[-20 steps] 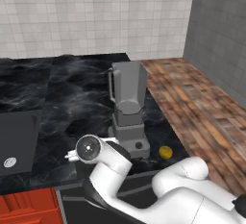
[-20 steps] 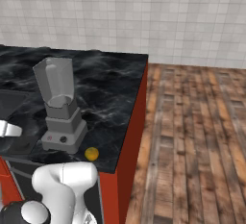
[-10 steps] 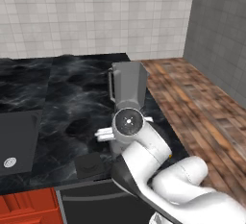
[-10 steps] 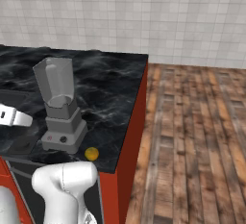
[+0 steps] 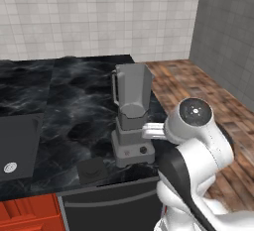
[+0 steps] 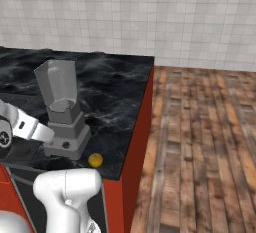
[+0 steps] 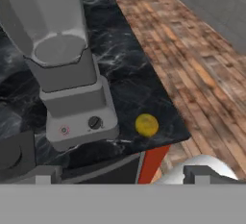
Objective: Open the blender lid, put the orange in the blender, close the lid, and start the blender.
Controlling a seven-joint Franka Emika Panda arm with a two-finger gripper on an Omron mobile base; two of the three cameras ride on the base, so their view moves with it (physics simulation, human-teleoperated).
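Grey blender (image 5: 131, 113), yellow-orange orange (image 7: 146, 124)

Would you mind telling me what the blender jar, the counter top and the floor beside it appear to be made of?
The blender jar looks like clear, grey-tinted plastic or glass, though a render leaves that open. The counter top appears to be polished black marble or similar stone: white veins and a soft sheen. The floor looks like reddish-brown wooden planks, with visible grain and board seams.

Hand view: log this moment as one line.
grey square-jar blender: lid off | dark square lid: on counter | small round orange: beside base | claw: open
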